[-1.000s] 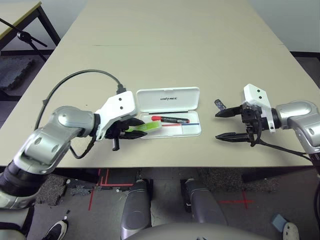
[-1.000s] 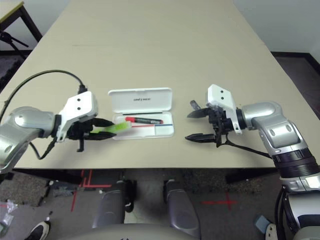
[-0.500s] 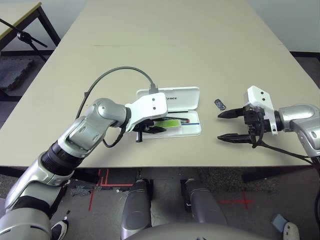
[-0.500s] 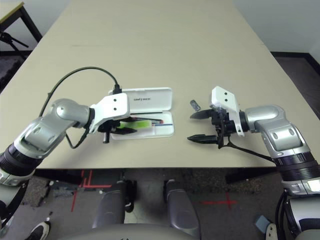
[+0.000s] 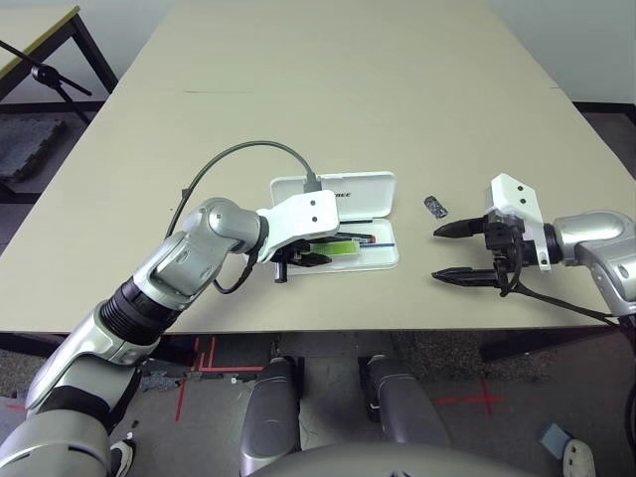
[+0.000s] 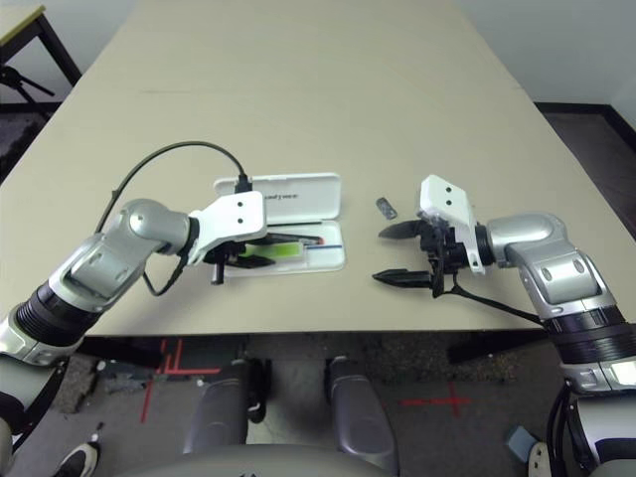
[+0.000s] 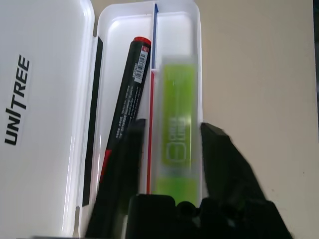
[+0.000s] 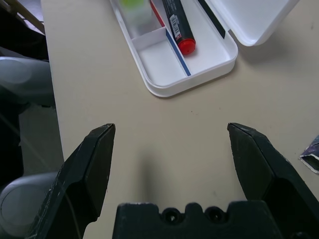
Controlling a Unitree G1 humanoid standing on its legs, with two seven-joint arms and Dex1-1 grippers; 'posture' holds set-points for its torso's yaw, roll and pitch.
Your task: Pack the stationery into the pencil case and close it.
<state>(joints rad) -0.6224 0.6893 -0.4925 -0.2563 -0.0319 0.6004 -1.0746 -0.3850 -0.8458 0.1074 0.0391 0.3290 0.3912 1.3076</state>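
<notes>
Left gripper [image 7: 172, 149]: hovering over the open pencil case [image 5: 381, 260], fingers parted astride the lime-green highlighter [image 7: 174, 130], apparently letting it go into the tray.
Red marker [image 7: 124, 99]: lying in the tray just beside the highlighter.
Right gripper [image 5: 447, 252]: idling wide apart, gripping nothing.
Metallic piece [image 5: 435, 207]: sitting outside the case, near the right gripper.
Left wrist view: revealing the gap beside the highlighter.

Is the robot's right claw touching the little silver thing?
Apart. In the left eye view, bare table separates the open right gripper from the small metallic piece.
</notes>
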